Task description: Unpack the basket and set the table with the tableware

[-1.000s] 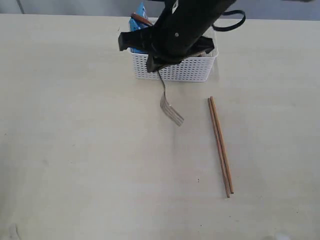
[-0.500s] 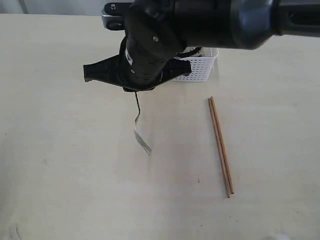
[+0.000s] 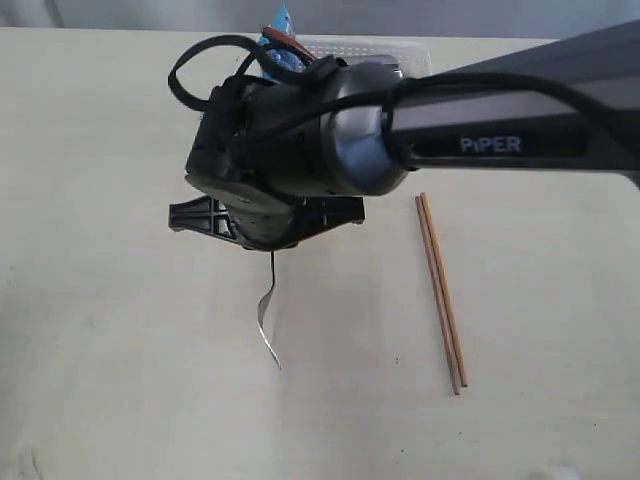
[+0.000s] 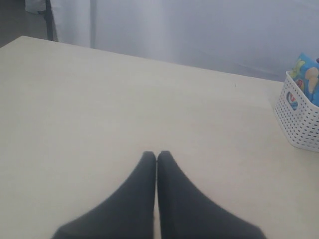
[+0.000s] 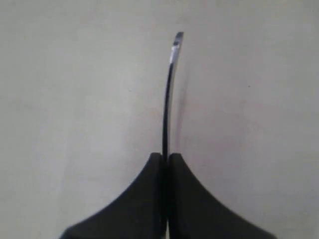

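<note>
One fork out of the basket, headed for its place

My right tool (image 5: 165, 155) is clamped tight on the handle of the slim steel fork (image 3: 265, 310), which hangs below it, edge-on to the exterior view. Within the last second I have swung the fork away from the white perforated plastic basket (image 3: 400, 45) at the far edge, bringing it nearer and to the left. It now hangs over a bare stretch of the pale cream wood-look counter (image 3: 120, 350), well apart from the basket. The low end looks close to the surface, but I cannot tell whether it touches.

The pair of brown wooden chopsticks (image 3: 441, 292) has not shifted; it lies flat to the right, already set out. A blue snack packet (image 3: 283, 30) still pokes up from the basket, and my arm hides most of the rest of its contents.

My left tool (image 4: 157, 154) has its jaws together on nothing, idling well above the counter.

I judge the fork to be the second piece unpacked; it still needs laying down and releasing.
</note>
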Robot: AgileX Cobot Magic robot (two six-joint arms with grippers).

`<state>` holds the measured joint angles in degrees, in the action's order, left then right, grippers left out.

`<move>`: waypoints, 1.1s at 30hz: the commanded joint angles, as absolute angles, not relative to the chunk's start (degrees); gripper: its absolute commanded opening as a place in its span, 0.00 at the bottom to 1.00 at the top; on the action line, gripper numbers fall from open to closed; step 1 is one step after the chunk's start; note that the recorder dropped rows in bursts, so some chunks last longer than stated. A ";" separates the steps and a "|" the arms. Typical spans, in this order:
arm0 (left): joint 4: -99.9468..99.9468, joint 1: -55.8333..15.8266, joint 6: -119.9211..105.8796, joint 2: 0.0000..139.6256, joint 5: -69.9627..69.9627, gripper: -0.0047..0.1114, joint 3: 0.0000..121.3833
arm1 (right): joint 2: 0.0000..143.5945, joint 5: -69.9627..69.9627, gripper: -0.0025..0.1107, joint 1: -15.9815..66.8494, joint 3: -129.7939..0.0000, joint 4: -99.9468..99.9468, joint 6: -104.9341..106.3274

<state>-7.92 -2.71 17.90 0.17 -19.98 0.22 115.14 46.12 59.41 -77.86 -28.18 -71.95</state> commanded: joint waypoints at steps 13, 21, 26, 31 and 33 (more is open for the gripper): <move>-7.28 -2.55 17.84 0.00 -19.93 0.04 0.00 | 120.96 62.54 0.02 62.65 -92.57 -31.26 -67.41; -7.28 -2.55 17.84 0.00 -19.93 0.04 0.00 | 130.66 69.96 0.02 64.87 -108.86 -31.36 -60.26; -7.28 -2.55 17.84 0.00 -19.93 0.04 0.00 | 135.00 69.96 0.02 65.40 -113.88 -29.91 -60.26; -7.28 -2.55 17.84 0.00 -19.93 0.04 0.00 | 136.95 69.96 0.02 65.40 -114.49 -29.76 -60.26; -7.28 -2.55 17.84 0.00 -19.93 0.04 0.00 | 137.05 69.96 0.02 65.40 -114.49 -29.92 -60.26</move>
